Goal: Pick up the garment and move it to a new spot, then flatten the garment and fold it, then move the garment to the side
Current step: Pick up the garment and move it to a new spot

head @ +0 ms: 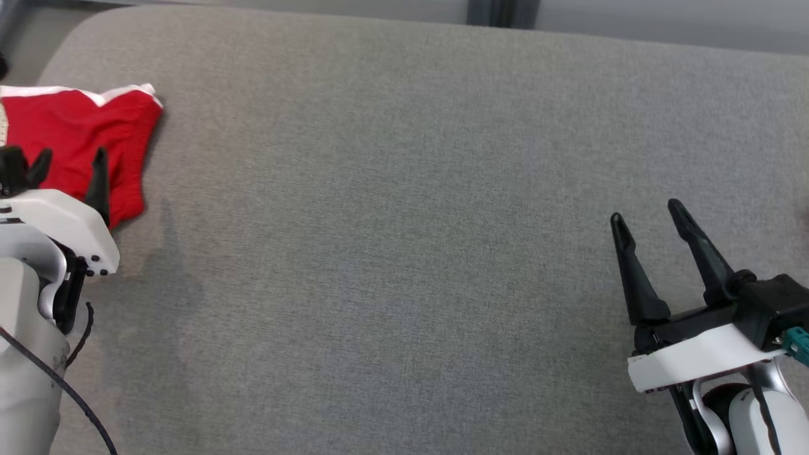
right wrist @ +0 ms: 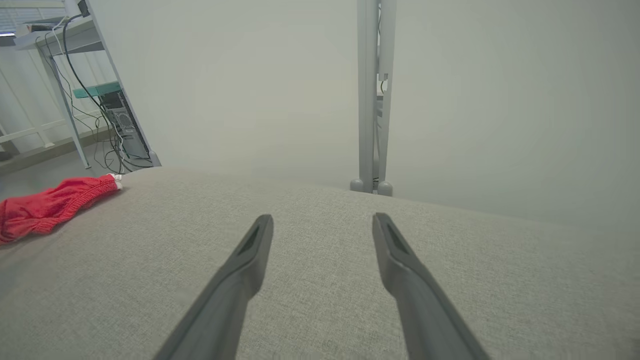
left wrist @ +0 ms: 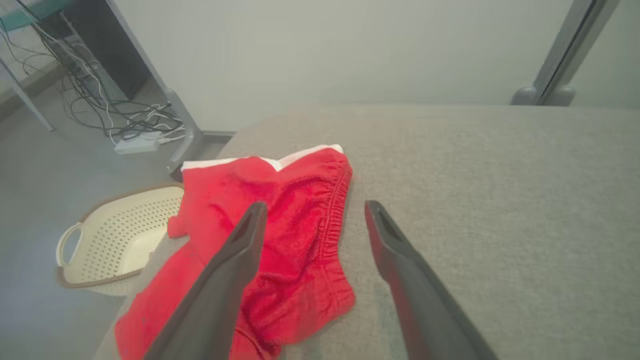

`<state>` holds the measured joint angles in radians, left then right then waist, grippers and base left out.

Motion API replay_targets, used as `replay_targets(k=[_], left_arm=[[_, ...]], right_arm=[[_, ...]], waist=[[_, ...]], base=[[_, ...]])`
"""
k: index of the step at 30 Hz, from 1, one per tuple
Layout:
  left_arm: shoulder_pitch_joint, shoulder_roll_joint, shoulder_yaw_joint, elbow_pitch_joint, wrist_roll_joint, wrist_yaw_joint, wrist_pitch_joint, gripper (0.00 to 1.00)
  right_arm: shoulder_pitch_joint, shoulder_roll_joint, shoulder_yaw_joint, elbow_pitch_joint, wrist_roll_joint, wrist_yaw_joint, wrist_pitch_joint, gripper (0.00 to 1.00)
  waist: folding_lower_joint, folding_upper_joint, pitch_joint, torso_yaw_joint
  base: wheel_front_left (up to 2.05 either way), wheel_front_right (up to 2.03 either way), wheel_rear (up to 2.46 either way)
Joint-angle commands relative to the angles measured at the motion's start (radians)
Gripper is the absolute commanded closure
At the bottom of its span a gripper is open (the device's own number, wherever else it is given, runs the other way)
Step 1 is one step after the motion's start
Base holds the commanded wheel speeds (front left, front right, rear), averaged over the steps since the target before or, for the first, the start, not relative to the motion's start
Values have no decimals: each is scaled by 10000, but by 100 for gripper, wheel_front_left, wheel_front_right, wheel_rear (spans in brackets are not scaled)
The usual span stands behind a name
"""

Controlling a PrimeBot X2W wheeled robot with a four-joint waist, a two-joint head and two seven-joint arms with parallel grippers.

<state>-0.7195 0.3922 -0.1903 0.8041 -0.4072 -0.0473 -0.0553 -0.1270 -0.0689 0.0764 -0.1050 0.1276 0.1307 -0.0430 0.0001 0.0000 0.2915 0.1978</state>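
In the head view we see the red garment [head: 76, 136], edged in white along its far side, lying at the far left corner of the grey fabric-covered worktop [head: 404, 221]. The left pincer [head: 71, 155] sits at the garment's near edge with its dark fingers spread wide and nothing between them. The right pincer [head: 646, 211] is well apart from it at the lower right, over bare grey fabric, its jaws just as wide and holding nothing. In the left wrist view we look along the left pincer [left wrist: 316, 205]. One finger [left wrist: 235, 265] crosses the crumpled garment [left wrist: 300, 200], while the other runs over bare worktop [left wrist: 475, 200] just beside the elastic waistband. We cannot tell whether either tip touches the cloth. The garment's lower part droops over the worktop's edge, and a cream perforated basket [left wrist: 115, 240] stands on the floor beside that edge, with a tangle of cables [left wrist: 125, 120] farther back. In the right wrist view the right pincer [right wrist: 322, 216] gapes above the plain worktop [right wrist: 320, 310], the garment [right wrist: 50, 205] lies far off at the left edge, and a grey post [right wrist: 372, 95] stands against the wall behind.
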Motion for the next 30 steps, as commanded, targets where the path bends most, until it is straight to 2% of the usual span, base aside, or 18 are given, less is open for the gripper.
replay_targets(k=[1,3,8,11,13,17,22,27,30], left_arm=[[-179,-10,-30,238,-33,-44,71,0],[-526,-103,-49,1334,-119,-124,215,0],[-954,-112,11,2728,-271,-64,256,0],[-1076,-221,201,3435,-581,-201,415,0],[-1121,-267,208,3751,-644,-237,348,100],[-1404,-207,221,4010,-648,-225,-161,100],[-2004,-110,22,3626,-373,-186,-1433,100],[-2227,-202,-93,2749,-200,-218,-1967,100],[-1940,-466,-140,1892,-132,-245,-2048,100]], right_arm=[[-152,-88,-29,-25,-3,3,14,0],[-334,-143,-26,-133,-11,3,20,0],[-558,-269,-19,-232,0,3,14,0],[-635,-331,-71,-240,-5,3,-32,0],[-718,-322,-154,-254,-37,3,-60,0],[-668,-279,-384,-239,-96,3,-142,0],[-491,-165,-687,-230,-171,3,-191,0],[-297,-69,-933,-181,-194,3,-214,0],[-193,8,-1069,-116,-154,3,-191,0]], waist=[[-1,0,663,-496],[-1,0,1093,-713],[-1,0,1588,-931],[-1,0,1755,-998],[-1,0,1816,-1003],[-1,0,1764,-916],[-1,0,1307,-754],[-1,0,633,-661],[-1,0,204,-677]], base=[[0,0,0],[0,0,0],[0,0,0],[0,0,0],[0,0,0],[0,0,0],[0,0,0],[0,0,0],[0,0,0]])
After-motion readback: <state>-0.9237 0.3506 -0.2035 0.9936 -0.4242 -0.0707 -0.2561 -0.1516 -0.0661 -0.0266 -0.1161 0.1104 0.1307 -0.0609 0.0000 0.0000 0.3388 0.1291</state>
